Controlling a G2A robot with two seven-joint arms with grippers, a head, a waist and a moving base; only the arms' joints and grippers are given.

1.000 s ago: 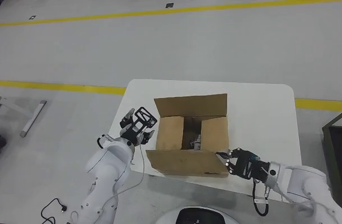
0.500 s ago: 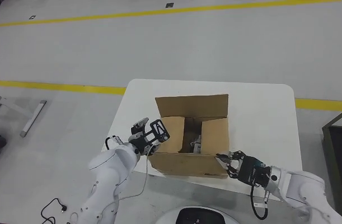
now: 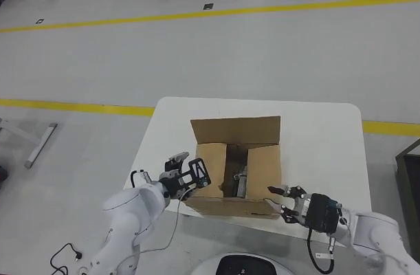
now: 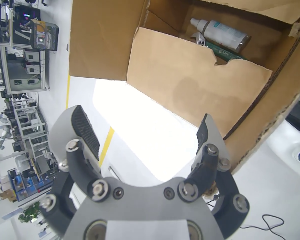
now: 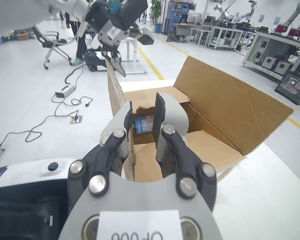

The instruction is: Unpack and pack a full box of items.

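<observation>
Your left gripper [image 4: 141, 116]: fingers spread wide, nothing held, at near left corner of box, one finger [image 4: 207, 136] just beside near flap's edge. Your right gripper [image 5: 142, 106]: fingers partly apart, empty, near wall's edge between them at right corner; cannot tell if pads touch cardboard. Cardboard box [image 3: 234, 130] sits on white table [image 3: 319, 137], flaps open, far flap upright. Inside: white bottle [image 4: 222, 36] lying beside green wrench handle, wrench head [image 4: 198, 39] beside it.

— How is the floor [image 3: 93, 62] here?
— Pale grey, with yellow lines [image 3: 58, 106] on it. The table [image 3: 319, 137] is white.
— And behind?
— Workbenches [image 5: 205, 29], a folding chair [image 5: 52, 41], one green plant [image 5: 155, 6], cables [image 5: 64, 106] lying on the floor.
</observation>
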